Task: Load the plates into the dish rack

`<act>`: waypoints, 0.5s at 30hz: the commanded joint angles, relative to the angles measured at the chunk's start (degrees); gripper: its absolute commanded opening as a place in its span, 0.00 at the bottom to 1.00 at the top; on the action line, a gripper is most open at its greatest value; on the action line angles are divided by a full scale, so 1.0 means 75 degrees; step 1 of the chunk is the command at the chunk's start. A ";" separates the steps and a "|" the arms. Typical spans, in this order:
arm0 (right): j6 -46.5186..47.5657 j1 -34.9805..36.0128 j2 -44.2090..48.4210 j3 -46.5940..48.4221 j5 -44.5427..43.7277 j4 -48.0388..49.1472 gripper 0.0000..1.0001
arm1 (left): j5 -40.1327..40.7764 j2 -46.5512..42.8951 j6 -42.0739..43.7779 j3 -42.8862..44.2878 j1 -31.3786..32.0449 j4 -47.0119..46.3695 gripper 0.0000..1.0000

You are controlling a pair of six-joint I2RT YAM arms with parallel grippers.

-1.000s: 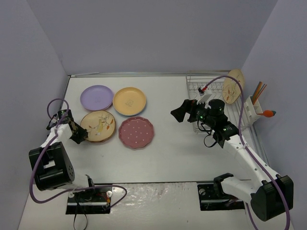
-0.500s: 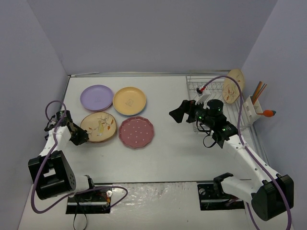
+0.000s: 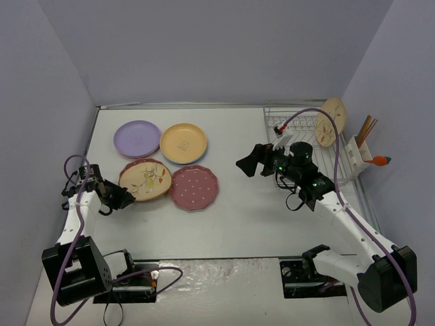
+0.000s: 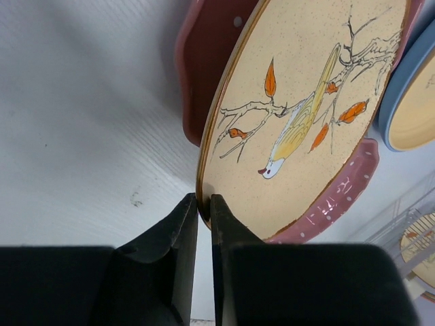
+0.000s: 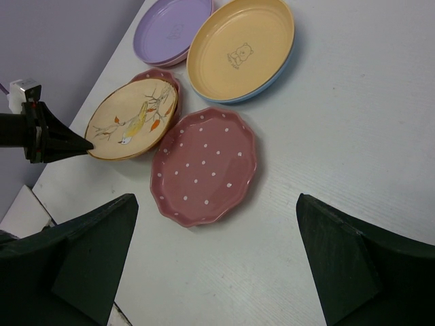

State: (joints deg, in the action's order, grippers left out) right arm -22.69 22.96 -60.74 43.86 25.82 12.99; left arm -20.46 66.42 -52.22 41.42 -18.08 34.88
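Plates lie mostly on left of table point(image 3: 238, 217): tan bird plate point(image 3: 144, 179) tilted, rim pinched tight btwn fingers of left gripper point(image 3: 126, 199), just beside pink dotted plate point(image 3: 193, 187), w/ lilac plate point(image 3: 137, 138) & yellow plate point(image 3: 183, 143) flat behind. Over mid-table the right gripper point(image 3: 248, 161) hangs w/ jaws wide, holding nothing, nr dish rack point(image 3: 272, 119), where second tan plate point(image 3: 331, 122) stands upright

White table point(image 3: 245, 217) with a faintly grained top, plain pale lilac walls point(image 3: 217, 47) closing in three sides, thin orange-brown sticks point(image 3: 368, 128) standing upright at the far right, a small orange carrot-shaped thing point(image 3: 382, 161) just beside them
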 commanded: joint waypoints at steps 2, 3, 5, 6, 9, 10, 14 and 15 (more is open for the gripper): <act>-0.0056 0.0143 -0.0072 0.0293 -0.0097 0.0471 1.00 | -0.1046 -0.0454 -0.0315 -0.0073 0.0062 0.0024 0.00; -0.0056 0.0160 -0.0080 0.0293 -0.0113 0.0471 1.00 | -0.1111 -0.0486 -0.0347 -0.0105 0.0078 -0.0008 0.00; -0.0056 0.0200 -0.0097 0.0309 -0.0149 0.0486 1.00 | -0.1140 -0.0582 -0.0357 -0.0241 0.0110 -0.0061 0.00; -0.0056 0.0211 -0.0112 0.0318 -0.0149 0.0498 1.00 | -0.1142 -0.0573 -0.0342 -0.0292 0.0131 -0.0067 0.00; -0.0049 0.0269 -0.0174 0.0328 -0.0149 0.0548 1.00 | -0.1121 -0.0494 -0.0258 -0.0522 0.0161 -0.0095 0.00; -0.0048 0.0289 -0.0193 0.0332 -0.0153 0.0568 1.00 | -0.1109 -0.0455 -0.0229 -0.0613 0.0165 -0.0134 0.00; -0.0056 0.0339 -0.0250 0.0333 -0.0173 0.0581 1.00 | -0.1116 -0.0290 -0.0209 -0.0984 0.0173 -0.0490 0.00; -0.0056 0.0354 -0.0255 0.0338 -0.0173 0.0586 1.00 | -0.1116 -0.0240 -0.0209 -0.1069 0.0173 -0.0615 0.00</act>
State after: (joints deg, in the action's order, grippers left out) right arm -22.72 24.84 -62.44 43.88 24.91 13.02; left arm -25.21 63.76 -55.49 34.53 -17.98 32.10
